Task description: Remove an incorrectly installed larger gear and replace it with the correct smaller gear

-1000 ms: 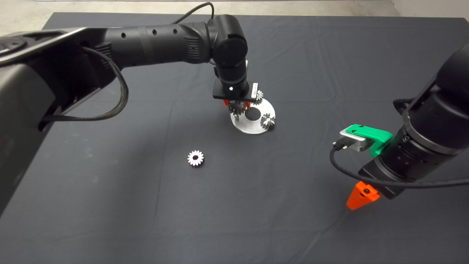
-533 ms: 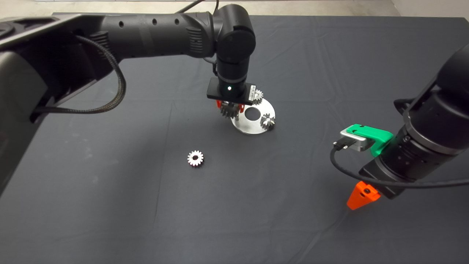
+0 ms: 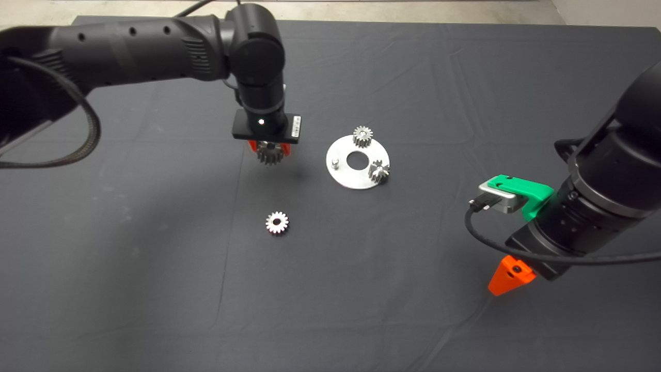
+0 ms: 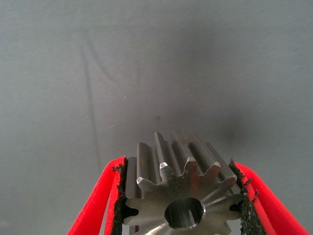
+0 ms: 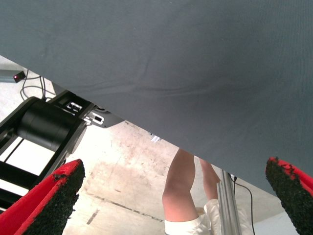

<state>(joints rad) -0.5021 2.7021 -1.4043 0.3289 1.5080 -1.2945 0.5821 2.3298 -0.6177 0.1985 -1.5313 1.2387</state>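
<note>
My left gripper (image 3: pixel 268 150) hangs above the mat left of the round silver plate (image 3: pixel 347 175), shut on the larger gear (image 3: pixel 268 153). The left wrist view shows that dark-grey gear (image 4: pixel 183 196) clamped between the two black pads (image 4: pixel 118 196), over bare mat. The smaller gear (image 3: pixel 277 222), bright silver, lies flat on the mat below the left gripper. On the plate, a bare pin (image 3: pixel 335 163) stands at its left; one gear (image 3: pixel 362 136) sits at its top edge and another (image 3: pixel 377 170) at its right. My right gripper (image 5: pixel 176 196) waits open at the lower right.
The right arm (image 3: pixel 594 206) fills the right edge of the head view. Its wrist view shows the mat's edge (image 5: pixel 146 129), the floor beyond, a black machine base (image 5: pixel 46 125) and a person's legs (image 5: pixel 183 191).
The left gripper has lifted the larger gear off the plate's left pin and carried it left, away from the plate. The pin now stands bare. The right arm has not moved.
</note>
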